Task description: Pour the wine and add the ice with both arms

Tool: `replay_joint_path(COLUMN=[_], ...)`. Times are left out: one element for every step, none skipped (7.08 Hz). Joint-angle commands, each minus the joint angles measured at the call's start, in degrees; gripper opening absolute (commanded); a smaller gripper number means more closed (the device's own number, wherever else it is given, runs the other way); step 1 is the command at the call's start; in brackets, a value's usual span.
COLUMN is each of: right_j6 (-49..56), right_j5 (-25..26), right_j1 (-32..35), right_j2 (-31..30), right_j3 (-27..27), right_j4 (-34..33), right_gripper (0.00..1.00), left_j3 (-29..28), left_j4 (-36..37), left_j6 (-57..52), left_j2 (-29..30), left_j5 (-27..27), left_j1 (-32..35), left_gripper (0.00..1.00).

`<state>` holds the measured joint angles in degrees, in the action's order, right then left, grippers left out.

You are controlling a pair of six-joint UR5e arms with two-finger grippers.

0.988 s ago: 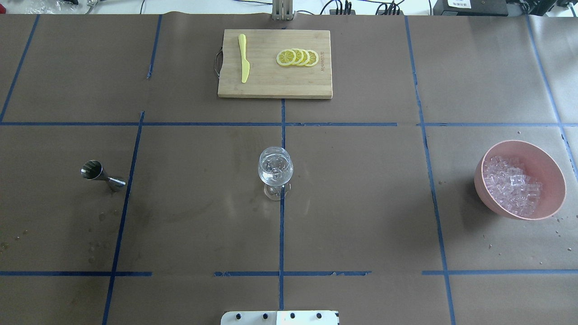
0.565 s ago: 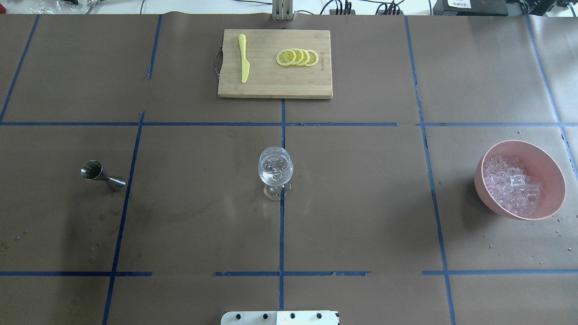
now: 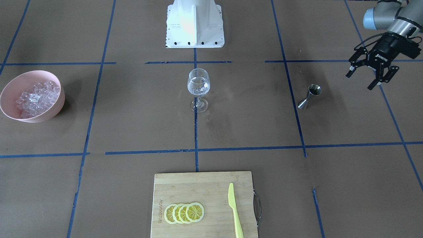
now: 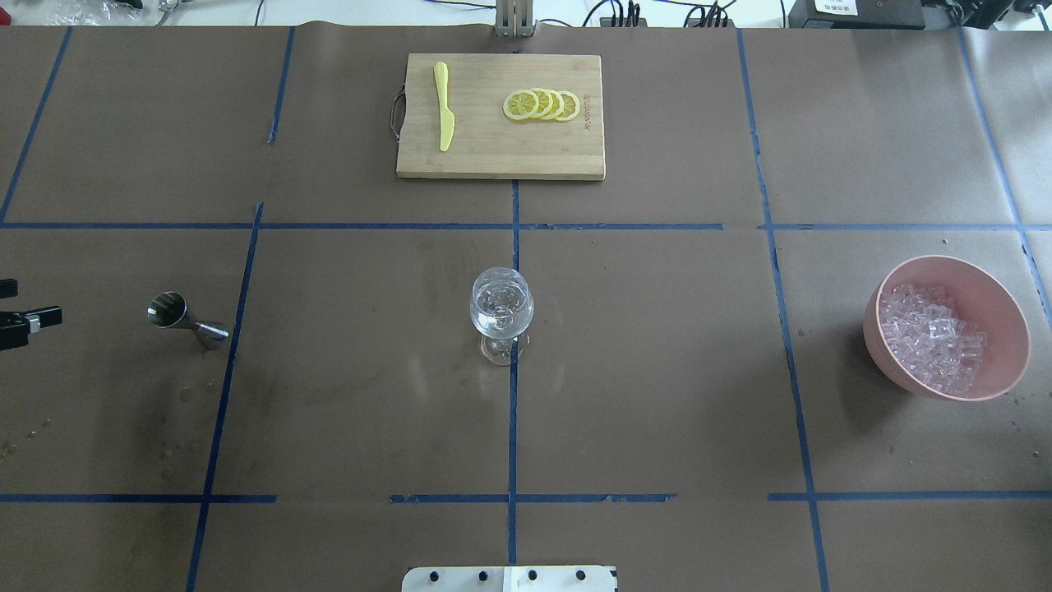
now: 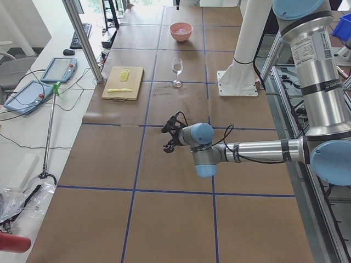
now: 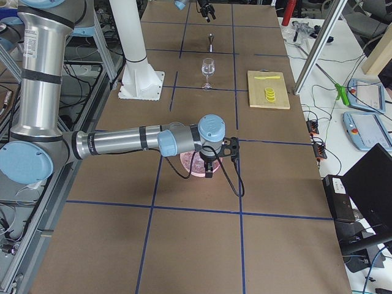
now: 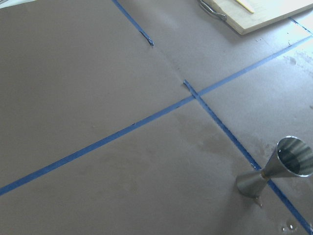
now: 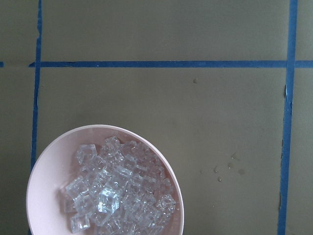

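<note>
Jigger (image 3: 310,96) upright on surface (image 3: 132,119); left tool (image 3: 357,82) near it, fingers apart, empty. Right tool (image 6: 210,166) far from jigger, cannot tell.

Left claw (image 4: 29,302), fingertips apart, sits at the edge near the jigger (image 4: 170,312).

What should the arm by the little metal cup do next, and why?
Probably slide the left gripper toward the metal jigger. Its jaws stand open and empty, well apart from the jigger, which stands upright with nothing holding it. It must be gripped before it can pour into the wine glass.
</note>
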<state>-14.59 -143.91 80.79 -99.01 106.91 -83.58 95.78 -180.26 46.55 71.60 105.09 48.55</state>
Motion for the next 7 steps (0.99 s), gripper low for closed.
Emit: replay_joint_path(right_j6=[0.1,0.2,0.2,0.2,0.2,0.2,0.2], right_j5=[0.1,0.3,0.4,0.5,0.5,0.6,0.6], right_j1=[-0.1,-0.2,-0.2,-0.2,-0.2,-0.2,-0.2], right_j2=[0.0,0.0,0.0,0.1,0.1,0.3,0.2], right_j3=[0.0,0.0,0.0,0.0,0.0,0.0,0.0], right_j4=[1.1,1.1,1.1,1.1,1.1,1.1,1.1], right_gripper=[1.0,1.0,1.0,1.0,1.0,1.0,1.0], left_j3=[0.5,1.5,2.2,2.3,2.6,2.6,1.8], left_j4=[-1.7,-1.7,-1.4,-0.7,2.5,6.3,8.5], left_j6=[2.9,5.7,7.3,8.1,8.9,8.9,8.9], left_j2=[-1.6,-1.5,-1.5,-1.0,0.8,3.4,5.7], left_j5=[-19.1,-24.1,-30.5,-40.3,-48.1,-53.9,-61.5], left_j1=[-14.4,-20.2,-26.5,-33.6,-37.6,-38.3,-38.4], left_gripper=[0.99,0.99,0.99,1.0,0.99,0.99,0.98])
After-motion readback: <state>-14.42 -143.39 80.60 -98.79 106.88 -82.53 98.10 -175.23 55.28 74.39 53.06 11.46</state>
